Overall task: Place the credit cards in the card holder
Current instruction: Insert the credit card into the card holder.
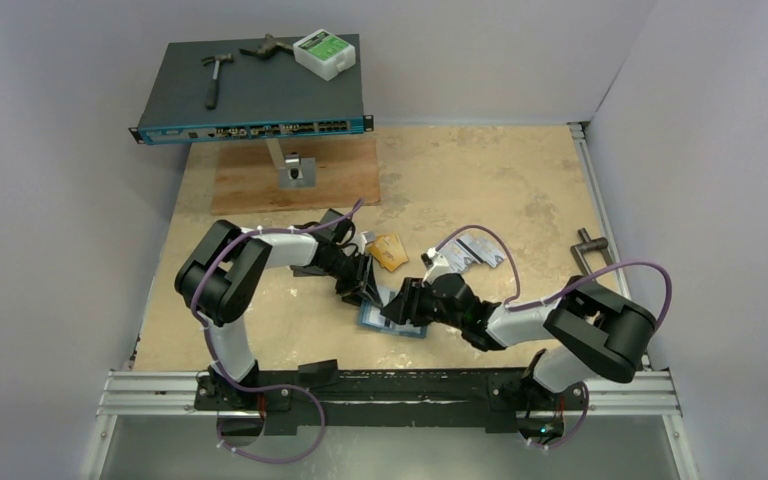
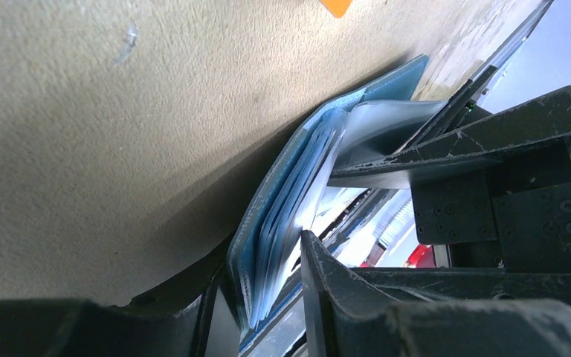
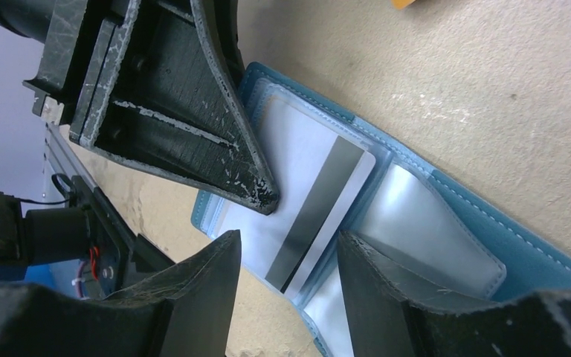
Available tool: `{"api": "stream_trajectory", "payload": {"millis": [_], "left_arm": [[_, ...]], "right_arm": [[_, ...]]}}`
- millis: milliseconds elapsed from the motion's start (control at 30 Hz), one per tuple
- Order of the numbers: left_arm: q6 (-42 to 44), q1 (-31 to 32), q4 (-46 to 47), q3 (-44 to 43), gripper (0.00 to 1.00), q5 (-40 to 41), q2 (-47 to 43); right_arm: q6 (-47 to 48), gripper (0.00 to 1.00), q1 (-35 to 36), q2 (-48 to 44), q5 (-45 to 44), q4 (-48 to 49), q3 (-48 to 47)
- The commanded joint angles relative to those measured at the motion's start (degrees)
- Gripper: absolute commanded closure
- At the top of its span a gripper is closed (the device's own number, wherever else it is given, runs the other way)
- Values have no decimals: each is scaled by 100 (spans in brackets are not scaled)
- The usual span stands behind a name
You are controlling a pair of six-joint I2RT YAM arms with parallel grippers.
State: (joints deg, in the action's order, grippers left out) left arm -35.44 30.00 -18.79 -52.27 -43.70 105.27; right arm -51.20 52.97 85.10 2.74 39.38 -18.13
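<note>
Jaws on right gripper (image 3: pixel 286 294) sit spread astride a striped card (image 3: pixel 327 201) partly in the card holder (image 3: pixel 505 223), can't tell if left gripper (image 2: pixel 268 260) grips it; next, probably a gentle push home.

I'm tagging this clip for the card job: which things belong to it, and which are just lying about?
Job: card holder, striped card, orange cards, silver cards.
Lying about: hammer, network switch, white box, board.
</note>
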Motion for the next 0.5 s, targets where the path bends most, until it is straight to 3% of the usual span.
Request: {"api": "stream_trajectory", "payload": {"millis": [0, 467], "left_arm": [[-90, -34, 134, -18, 68, 74, -22], [-130, 49, 164, -25, 62, 39, -197]], "right_arm": [[295, 50, 172, 61, 228, -239, -282], [637, 50, 332, 268, 224, -555, -1034]]}}
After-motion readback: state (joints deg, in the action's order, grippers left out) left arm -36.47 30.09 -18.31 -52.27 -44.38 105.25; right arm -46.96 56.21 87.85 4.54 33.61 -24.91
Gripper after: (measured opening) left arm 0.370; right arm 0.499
